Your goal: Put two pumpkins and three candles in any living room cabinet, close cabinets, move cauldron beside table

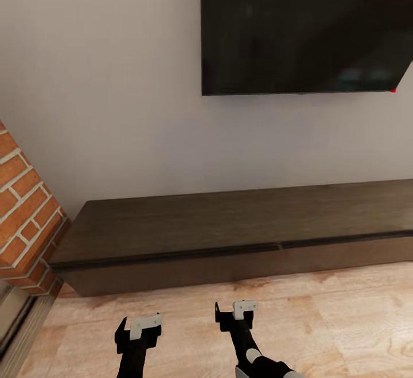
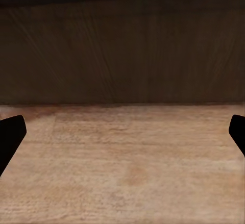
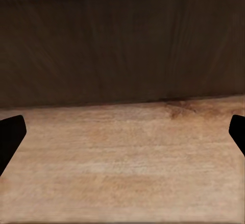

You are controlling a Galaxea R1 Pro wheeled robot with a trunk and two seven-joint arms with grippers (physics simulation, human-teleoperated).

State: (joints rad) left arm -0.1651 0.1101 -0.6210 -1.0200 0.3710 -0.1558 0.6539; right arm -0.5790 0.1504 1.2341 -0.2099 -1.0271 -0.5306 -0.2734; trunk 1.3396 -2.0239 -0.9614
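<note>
Stretching lengthwise along the wall, shut cabinet; both grippers' fingers spread apart.

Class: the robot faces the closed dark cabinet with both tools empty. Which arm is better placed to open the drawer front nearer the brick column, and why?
Left, probably. The left tool hangs open opposite that part of the cabinet, nearer the brick column; the right tool, also open, sits closer to the seam between drawer fronts.
</note>
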